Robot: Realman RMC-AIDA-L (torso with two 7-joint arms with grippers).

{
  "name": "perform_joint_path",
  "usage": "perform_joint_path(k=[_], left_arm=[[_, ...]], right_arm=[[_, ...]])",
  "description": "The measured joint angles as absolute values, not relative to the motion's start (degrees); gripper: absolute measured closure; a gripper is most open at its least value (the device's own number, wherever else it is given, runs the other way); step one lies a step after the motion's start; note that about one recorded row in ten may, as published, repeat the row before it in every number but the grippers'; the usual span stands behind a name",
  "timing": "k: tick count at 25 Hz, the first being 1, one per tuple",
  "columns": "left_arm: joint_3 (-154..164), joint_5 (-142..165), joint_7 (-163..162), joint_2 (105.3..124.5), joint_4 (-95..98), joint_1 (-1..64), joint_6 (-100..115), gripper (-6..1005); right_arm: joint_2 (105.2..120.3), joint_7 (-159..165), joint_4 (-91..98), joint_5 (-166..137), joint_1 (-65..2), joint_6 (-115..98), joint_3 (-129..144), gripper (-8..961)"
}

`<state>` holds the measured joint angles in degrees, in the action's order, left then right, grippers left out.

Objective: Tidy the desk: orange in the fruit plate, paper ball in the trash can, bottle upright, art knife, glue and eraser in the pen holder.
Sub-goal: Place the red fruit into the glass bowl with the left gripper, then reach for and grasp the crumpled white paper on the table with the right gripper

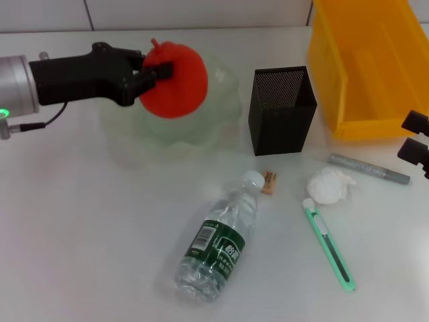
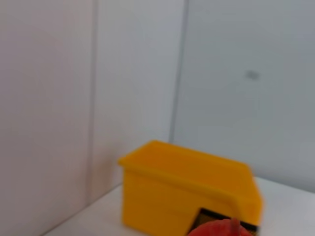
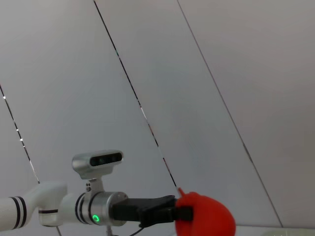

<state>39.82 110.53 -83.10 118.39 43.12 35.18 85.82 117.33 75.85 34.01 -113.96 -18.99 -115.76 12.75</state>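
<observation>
Left gripper (image 1: 151, 72) clamps round red-orange fruit (image 1: 175, 80) over translucent plate (image 1: 221, 127); smooth, soft, rolls — you release low, centred.

Head camera looks down over the desk (image 1: 80, 255). Left wrist camera faces the yellow bin (image 2: 187, 194); right wrist camera looks across at the wall. All share the orange (image 1: 175, 80).
</observation>
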Motion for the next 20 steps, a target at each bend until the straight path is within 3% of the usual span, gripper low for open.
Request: perform_joint_path(k=[5,20], left_arm=[[43.76,111.41,-83.54,118.38,38.18,37.6,76.31,898],[44.73,102.09,-82.51,118.57,35.03,33.8,72.66,526]], right_arm=[[117.43,75.84,32.83,-113.92,-18.4,-115.51,12.74,230],[117.47,76.01,31.65,-113.9,-19.24,-114.95,12.95,246]])
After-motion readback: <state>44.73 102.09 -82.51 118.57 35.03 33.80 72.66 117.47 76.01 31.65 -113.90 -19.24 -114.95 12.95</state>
